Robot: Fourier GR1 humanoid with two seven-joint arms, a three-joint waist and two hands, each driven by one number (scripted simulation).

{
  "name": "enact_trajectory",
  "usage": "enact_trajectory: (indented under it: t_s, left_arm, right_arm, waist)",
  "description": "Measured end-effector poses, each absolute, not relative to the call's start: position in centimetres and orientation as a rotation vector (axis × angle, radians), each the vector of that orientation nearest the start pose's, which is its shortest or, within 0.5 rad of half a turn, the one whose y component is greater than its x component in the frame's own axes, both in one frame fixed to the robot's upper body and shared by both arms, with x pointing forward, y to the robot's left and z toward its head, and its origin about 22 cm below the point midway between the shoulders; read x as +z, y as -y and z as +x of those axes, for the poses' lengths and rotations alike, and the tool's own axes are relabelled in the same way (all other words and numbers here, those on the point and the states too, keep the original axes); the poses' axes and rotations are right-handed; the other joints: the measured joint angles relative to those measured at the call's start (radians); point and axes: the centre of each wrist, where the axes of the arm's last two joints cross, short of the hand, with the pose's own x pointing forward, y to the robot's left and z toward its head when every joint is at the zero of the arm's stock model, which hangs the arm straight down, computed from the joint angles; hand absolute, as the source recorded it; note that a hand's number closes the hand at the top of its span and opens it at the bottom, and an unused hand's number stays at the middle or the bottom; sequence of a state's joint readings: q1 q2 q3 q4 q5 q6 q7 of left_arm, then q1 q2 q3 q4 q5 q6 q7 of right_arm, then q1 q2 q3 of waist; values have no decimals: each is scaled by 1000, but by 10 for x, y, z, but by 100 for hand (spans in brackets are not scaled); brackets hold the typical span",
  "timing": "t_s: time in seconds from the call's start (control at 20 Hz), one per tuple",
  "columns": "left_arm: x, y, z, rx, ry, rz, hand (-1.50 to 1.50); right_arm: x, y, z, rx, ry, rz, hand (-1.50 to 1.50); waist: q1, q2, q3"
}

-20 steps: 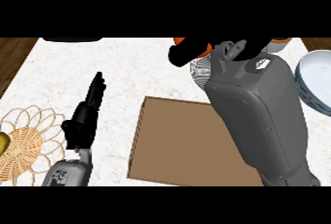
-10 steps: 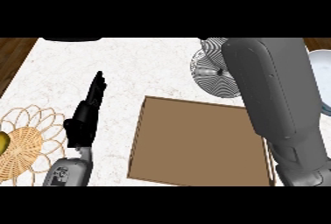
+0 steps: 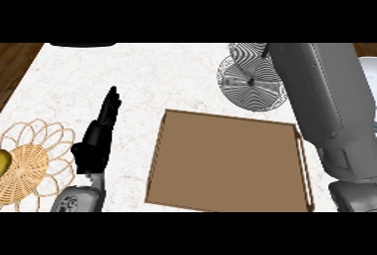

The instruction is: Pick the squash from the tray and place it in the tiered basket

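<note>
The brown tray (image 3: 228, 159) lies bare in the middle of the white counter, with no squash on it. Just beyond its far right corner stands the wire tiered basket (image 3: 249, 83), partly hidden by my right forearm (image 3: 324, 104). That forearm runs up the right side and out past the top edge, so the right hand and anything it holds are out of sight. My left hand (image 3: 97, 139) rests open left of the tray, fingers straight and pointing away.
A woven wicker mat (image 3: 33, 164) lies at the left edge with a yellow-green item (image 3: 4, 162) on it. A pale bowl (image 3: 368, 67) shows at the right edge. A dark object (image 3: 81, 45) sits at the far edge. Wooden floor borders the counter's left.
My right arm has swung further away and to the right. The hand with the orange squash, seen at the top a second ago, has passed out of view. More of the basket shows.
</note>
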State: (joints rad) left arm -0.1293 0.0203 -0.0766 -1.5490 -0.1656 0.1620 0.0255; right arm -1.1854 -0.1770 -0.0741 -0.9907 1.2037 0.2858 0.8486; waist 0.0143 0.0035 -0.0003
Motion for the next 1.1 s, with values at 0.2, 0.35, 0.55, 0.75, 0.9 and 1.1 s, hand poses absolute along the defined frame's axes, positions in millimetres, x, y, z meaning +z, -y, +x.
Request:
enact_trajectory:
  t_s: [0.2,0.35,0.55,0.75,0.9,1.1]
  left_arm:
    - [25,-204,274,-114,1660,182,0]
    - [29,-200,272,-114,1661,179,0]
    - [29,-202,270,-106,1661,186,0]
    - [27,-200,267,-108,1658,185,0]
    - [29,-206,269,-102,1653,195,0]
    - [31,-210,268,-87,1649,207,0]
  right_arm:
    - [253,142,433,528,1068,-1241,-150]
    - [246,158,436,460,1107,-1161,-150]
    - [249,170,436,332,1200,-1088,-150]
    - [261,193,430,134,1269,-1068,-150]
    - [262,215,420,12,1265,-1081,-150]
    - [266,258,395,-140,1248,-1057,-150]
  waist:
    - [-3,0,0]
    - [-2,-1,0]
    - [-3,-2,0]
    - [-9,-5,0]
    - [-19,-8,0]
    - [-36,-13,0]
